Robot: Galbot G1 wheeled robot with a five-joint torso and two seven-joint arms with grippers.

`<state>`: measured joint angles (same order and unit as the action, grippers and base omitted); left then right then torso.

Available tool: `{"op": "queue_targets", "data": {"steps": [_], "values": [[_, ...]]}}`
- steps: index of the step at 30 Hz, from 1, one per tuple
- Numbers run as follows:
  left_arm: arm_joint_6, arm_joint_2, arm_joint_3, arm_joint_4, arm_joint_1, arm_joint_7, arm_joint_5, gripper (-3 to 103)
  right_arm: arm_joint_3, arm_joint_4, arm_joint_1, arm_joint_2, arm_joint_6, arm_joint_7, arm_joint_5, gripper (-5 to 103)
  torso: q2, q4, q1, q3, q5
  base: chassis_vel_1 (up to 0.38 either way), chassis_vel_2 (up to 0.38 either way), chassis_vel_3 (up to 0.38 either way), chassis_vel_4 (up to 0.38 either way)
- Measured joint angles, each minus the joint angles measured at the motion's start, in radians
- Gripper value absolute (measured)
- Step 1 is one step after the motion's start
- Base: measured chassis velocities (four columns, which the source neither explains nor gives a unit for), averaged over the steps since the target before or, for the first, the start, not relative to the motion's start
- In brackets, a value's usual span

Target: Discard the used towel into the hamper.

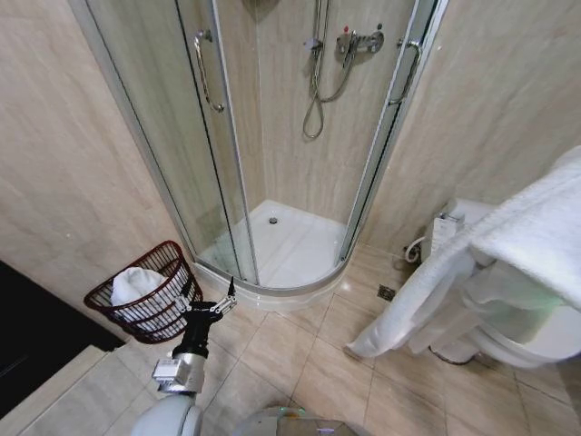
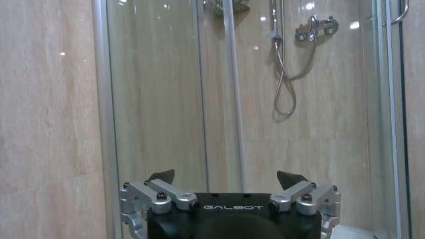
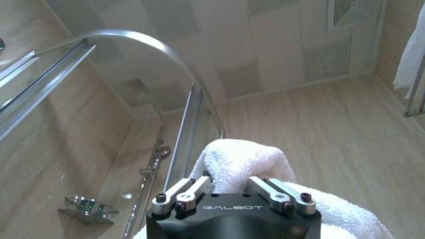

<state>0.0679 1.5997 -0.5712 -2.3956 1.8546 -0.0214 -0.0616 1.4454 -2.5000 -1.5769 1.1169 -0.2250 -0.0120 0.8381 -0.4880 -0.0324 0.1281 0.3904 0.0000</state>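
shower cabin (image 1: 272, 136): glass doors ajar | shower hose (image 1: 318, 82): hanging on wall | toilet (image 1: 517, 336): beside cabin

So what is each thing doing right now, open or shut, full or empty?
Hamper: tilted, a white towel inside.
Used towel: held up, clamped.
Right gripper: fingers shut on the used towel.
Left gripper: fingers open, empty, beside the hamper.
Shower door: open.

Hamper (image 1: 145, 304) mouth partly filled by white towel (image 1: 136, 284); glass shower enclosure (image 1: 213, 154) crowds its right, tiled wall (image 1: 64, 173) behind; above open.
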Motion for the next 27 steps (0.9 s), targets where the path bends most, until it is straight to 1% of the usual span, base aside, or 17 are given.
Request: {"op": "queue_targets", "data": {"steps": [9,17,20,21,23,25,27], "values": [[0.000,0.000,0.000,0.000,0.000,0.000,0.000,100,-0.009,0.000,0.001,-0.004,0.000,0.009,0.000,14,-0.033,0.0000,0.013,0.020,0.0000,0.000,0.000,0.000,0.000],[0.000,0.000,0.000,0.000,0.000,0.000,0.000,100,-0.015,0.000,0.006,-0.010,0.000,0.019,-0.001,14,-0.070,0.0000,0.029,0.041,0.0000,0.000,0.000,0.000,0.000],[0.000,0.000,0.000,0.000,0.000,0.000,0.000,100,-0.015,0.000,0.008,-0.012,0.000,0.018,-0.001,14,-0.077,-0.0001,0.032,0.046,0.0000,0.000,0.000,0.000,0.000],[0.000,0.000,0.000,0.000,0.000,0.000,0.000,100,-0.014,0.000,0.008,-0.013,0.000,0.019,0.000,14,-0.086,-0.0001,0.034,0.051,0.0000,0.000,0.000,0.000,0.000],[0.000,0.000,0.000,0.000,0.000,0.000,0.000,100,-0.013,0.000,0.008,-0.013,0.000,0.019,0.001,14,-0.087,-0.0001,0.035,0.052,0.0000,0.000,0.000,0.000,0.000],[0.000,0.000,0.000,0.000,0.000,0.000,0.000,100,0.000,0.000,0.006,-0.015,-0.001,0.019,0.013,14,-0.103,0.0000,0.041,0.063,0.0000,0.000,0.000,0.000,0.000],[0.000,0.000,0.000,0.000,0.000,0.000,0.000,100,0.005,0.000,0.006,-0.017,-0.001,0.019,0.019,14,-0.111,0.0000,0.043,0.067,0.0000,0.000,0.000,0.000,0.000]]}}
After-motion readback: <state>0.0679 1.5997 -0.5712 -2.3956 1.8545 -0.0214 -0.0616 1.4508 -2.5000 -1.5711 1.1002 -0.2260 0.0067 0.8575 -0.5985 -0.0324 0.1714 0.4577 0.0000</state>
